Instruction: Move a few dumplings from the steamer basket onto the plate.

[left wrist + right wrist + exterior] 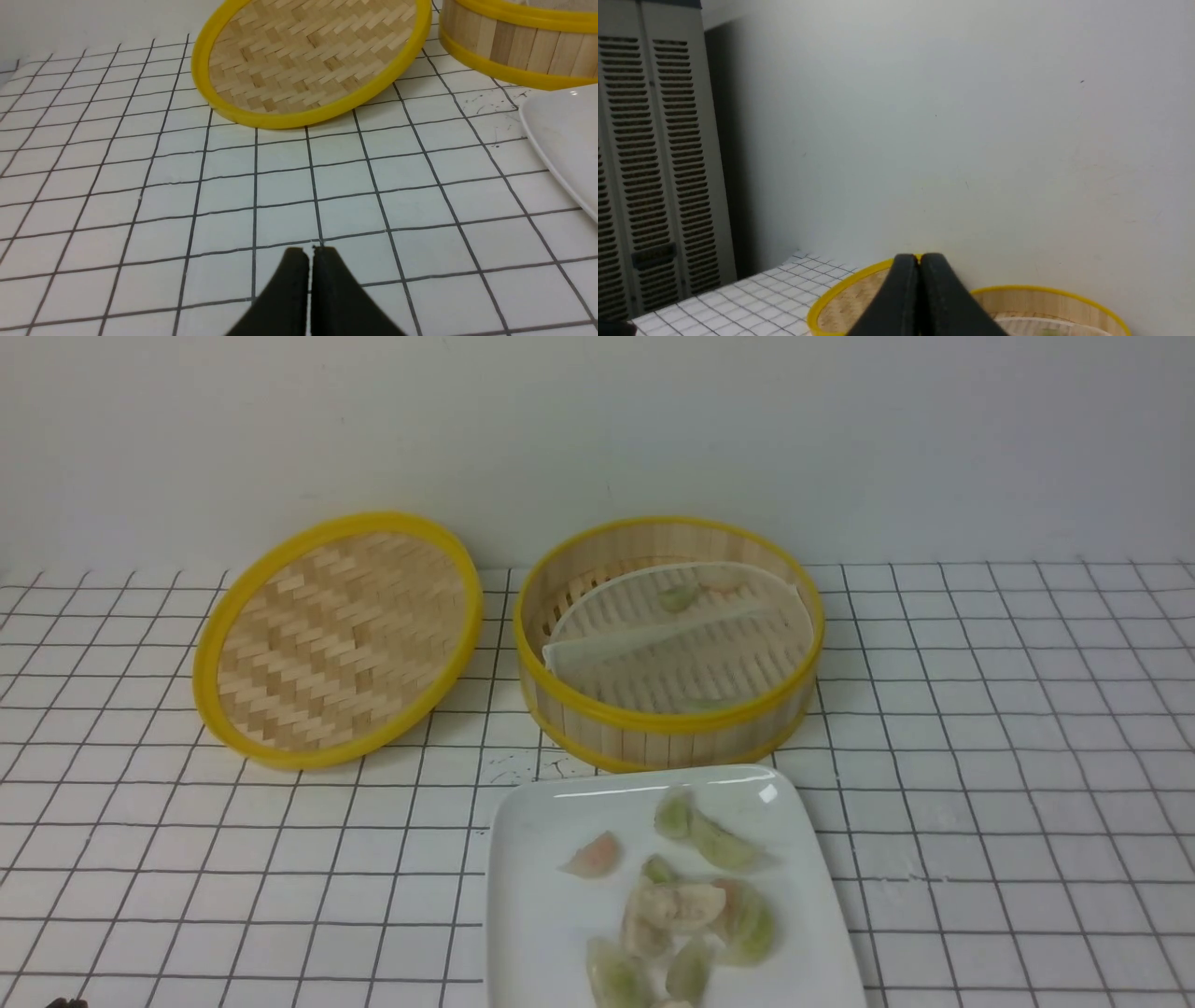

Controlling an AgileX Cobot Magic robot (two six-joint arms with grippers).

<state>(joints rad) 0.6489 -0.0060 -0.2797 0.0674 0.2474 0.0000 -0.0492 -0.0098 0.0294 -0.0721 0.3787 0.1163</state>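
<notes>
Ahead of the closed, empty left gripper [310, 252] and right gripper [919, 259] sat the steamer basket [667, 719]; most dumplings [686, 905] already lay on the plate [541, 905]. Further picks needed wider jaws and gentle pinches.

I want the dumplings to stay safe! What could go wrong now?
Some dumplings lie near the plate's back edge, so another one dropped there might slide off. A few still lie in the steamer basket, whose liner is folded up and might snag the fingers.
</notes>
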